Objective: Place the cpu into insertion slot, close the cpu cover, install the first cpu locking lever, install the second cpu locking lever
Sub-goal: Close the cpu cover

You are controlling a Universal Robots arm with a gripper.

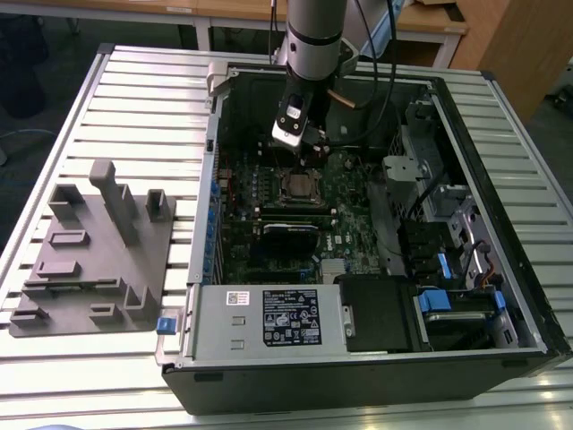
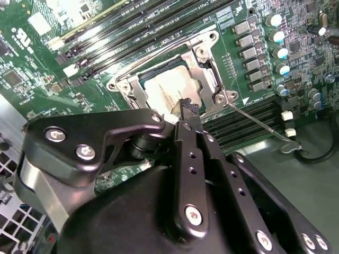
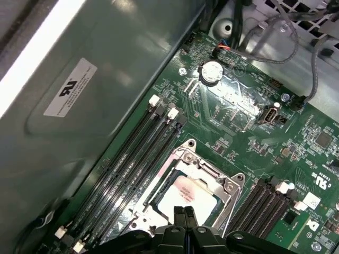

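The cpu (image 2: 167, 87) (image 3: 183, 191) (image 1: 302, 186) lies flat in the insertion slot (image 3: 159, 182) on the green board. Its silvery top shows through the cut-out of the cpu cover (image 2: 209, 76) (image 3: 226, 186), which lies down over it. One thin wire lever (image 2: 259, 123) sticks out from the socket corner at a slant, away from the frame. Another lever (image 2: 159, 53) runs along the socket's far side. My gripper (image 2: 188, 108) (image 3: 184, 212) (image 1: 300, 134) hovers just above the socket's edge, fingertips together and shut on nothing.
Long black memory slots (image 3: 132, 159) (image 2: 106, 37) flank the socket on both sides. The open computer case (image 1: 208, 233) walls in the board, with a power supply (image 1: 269, 318) at the front and drive bays (image 1: 448, 224) at the exterior view's right. A grey fixture (image 1: 98, 251) sits outside.
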